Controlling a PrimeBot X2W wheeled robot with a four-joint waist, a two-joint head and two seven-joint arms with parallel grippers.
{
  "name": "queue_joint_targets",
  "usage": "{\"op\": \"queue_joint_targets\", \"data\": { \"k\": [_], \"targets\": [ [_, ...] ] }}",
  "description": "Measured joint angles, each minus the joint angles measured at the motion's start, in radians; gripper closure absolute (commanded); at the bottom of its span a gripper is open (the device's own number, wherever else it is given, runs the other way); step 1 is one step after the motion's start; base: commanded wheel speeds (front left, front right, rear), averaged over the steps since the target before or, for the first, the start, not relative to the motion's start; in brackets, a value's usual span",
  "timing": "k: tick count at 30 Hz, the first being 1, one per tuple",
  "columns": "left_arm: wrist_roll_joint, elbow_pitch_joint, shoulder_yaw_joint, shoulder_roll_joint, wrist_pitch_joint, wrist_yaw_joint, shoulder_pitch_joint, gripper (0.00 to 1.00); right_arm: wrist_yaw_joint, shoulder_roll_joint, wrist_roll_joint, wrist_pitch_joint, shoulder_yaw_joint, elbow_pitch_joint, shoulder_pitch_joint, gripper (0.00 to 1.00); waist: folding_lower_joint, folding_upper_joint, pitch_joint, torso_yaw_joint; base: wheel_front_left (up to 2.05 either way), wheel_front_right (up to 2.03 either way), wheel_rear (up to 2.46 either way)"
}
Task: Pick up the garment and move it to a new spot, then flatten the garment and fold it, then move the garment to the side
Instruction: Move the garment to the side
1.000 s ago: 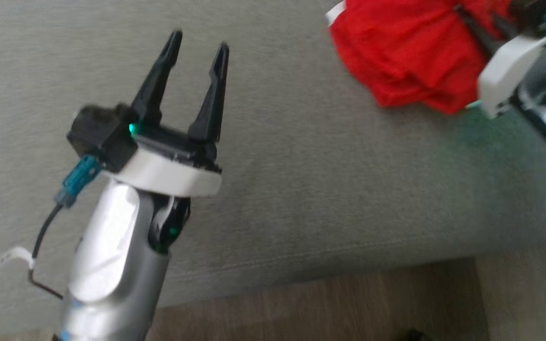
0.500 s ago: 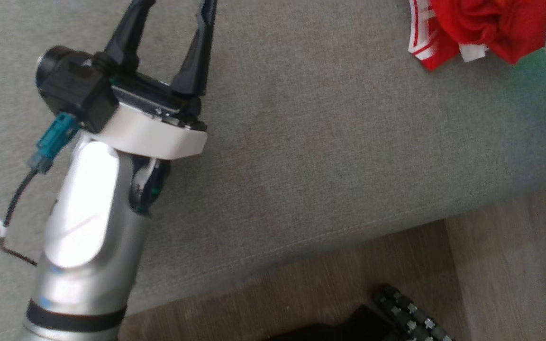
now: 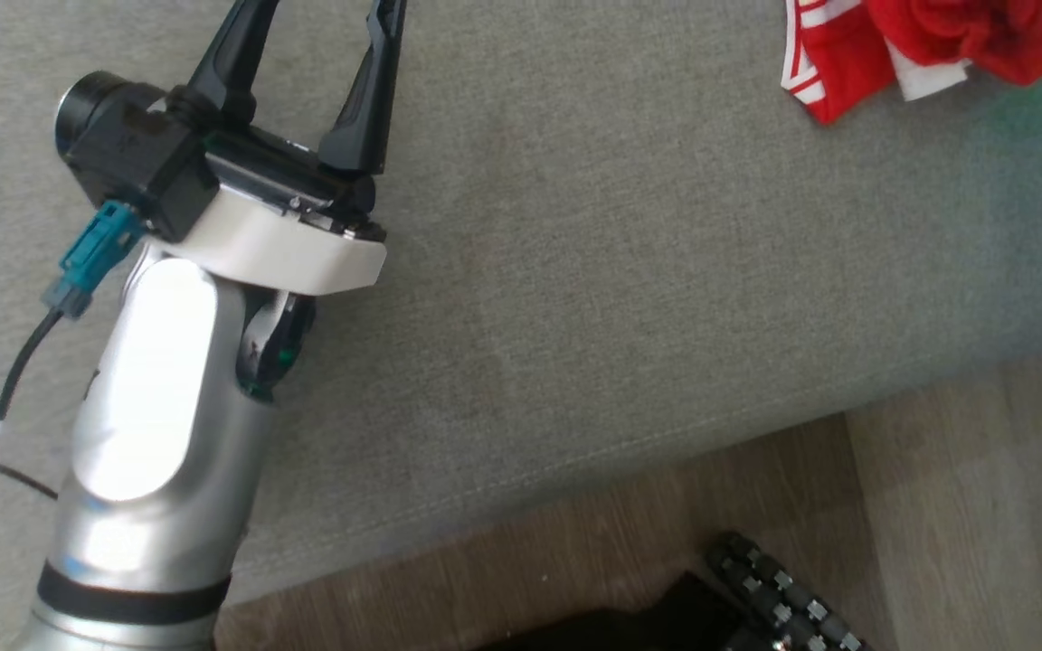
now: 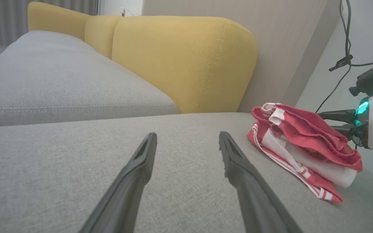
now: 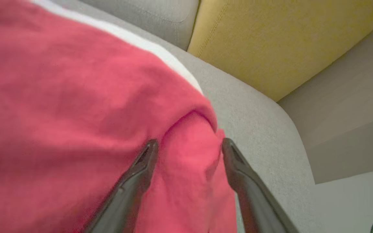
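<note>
Lying in loose bunched layers, garment (image 4: 306,142) sits near right end of grey seat (image 4: 76,161), striped hem (image 3: 815,72) toward seat's middle. Right gripper (image 5: 189,142) straddles raised red fold, fingers well apart, pinching nothing. Left gripper (image 4: 187,135) is wide open, empty, above bare seat, well apart from cloth. Since a second ago head camera has swung: more floor (image 3: 964,506), garment pushed to top corner, hem newly showing. Scene fits grasp about to close, or release after set-down.

Silver forearm (image 3: 150,398), white wrist collar (image 3: 277,249), black long-fingered left gripper (image 4: 187,135), teal connector (image 3: 91,258), thin black cable (image 3: 19,371).
</note>
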Motion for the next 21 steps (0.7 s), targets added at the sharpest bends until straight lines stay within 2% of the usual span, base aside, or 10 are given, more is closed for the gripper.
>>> {"op": "queue_joint_targets", "data": {
  "k": [6,10,16,21],
  "targets": [
    [-0.024,0.004,0.017,-0.032,0.0,0.0,0.019,0.0,0.0,0.016,0.029,-0.032,-0.059,0.007,0.0,0.0,0.0,0.0,-0.071,0.028,0.0,0.0,0.0],
    [-0.037,0.001,0.043,-0.052,0.0,-0.002,0.07,0.0,0.0,0.048,0.06,-0.058,-0.134,-0.022,0.011,0.0,-0.0001,0.0,-0.133,0.059,0.0,0.0,0.0],
    [-0.047,0.001,0.096,-0.062,0.0,-0.005,0.184,0.0,0.0,0.121,0.1,-0.071,-0.266,-0.203,0.191,0.0,-0.0001,0.0,-0.233,0.12,0.0,0.0,0.0],
    [-0.086,-0.003,0.123,-0.066,0.0,0.002,0.262,0.0,0.0,0.209,-0.024,-0.072,-0.444,-0.367,0.396,0.0,-0.0001,0.0,-0.312,0.167,0.0,0.0,0.0]
  ]
}}
